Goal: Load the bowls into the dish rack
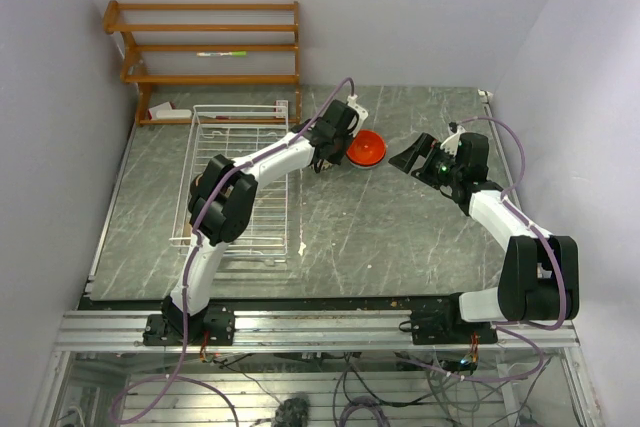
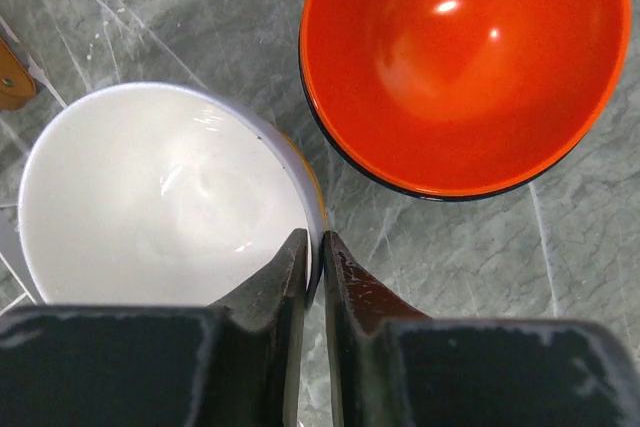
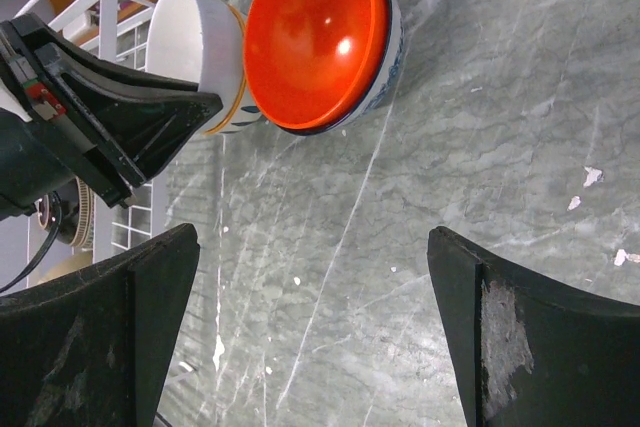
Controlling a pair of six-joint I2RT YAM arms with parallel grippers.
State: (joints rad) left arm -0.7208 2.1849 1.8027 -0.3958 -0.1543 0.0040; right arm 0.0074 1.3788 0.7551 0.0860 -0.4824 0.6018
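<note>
Pinching the near rim of the white bowl [image 2: 160,197] with the left gripper [image 2: 318,247], jaws pressed almost together, one finger inside the wall and one outside. Just beyond those jaws and to their right, standing on the grey veined table [image 2: 120,17]: the orange-red bowl [image 2: 465,62], close beside the white one, touching or not impossible to tell. Spread wide above bare tabletop, gripping nothing: the right gripper [image 3: 312,237], both bowls well ahead of its jaws. Off to the left of the left jaws, the white wire dish rack [image 1: 235,182]; farther back, a wooden shelf [image 1: 210,47].
</note>
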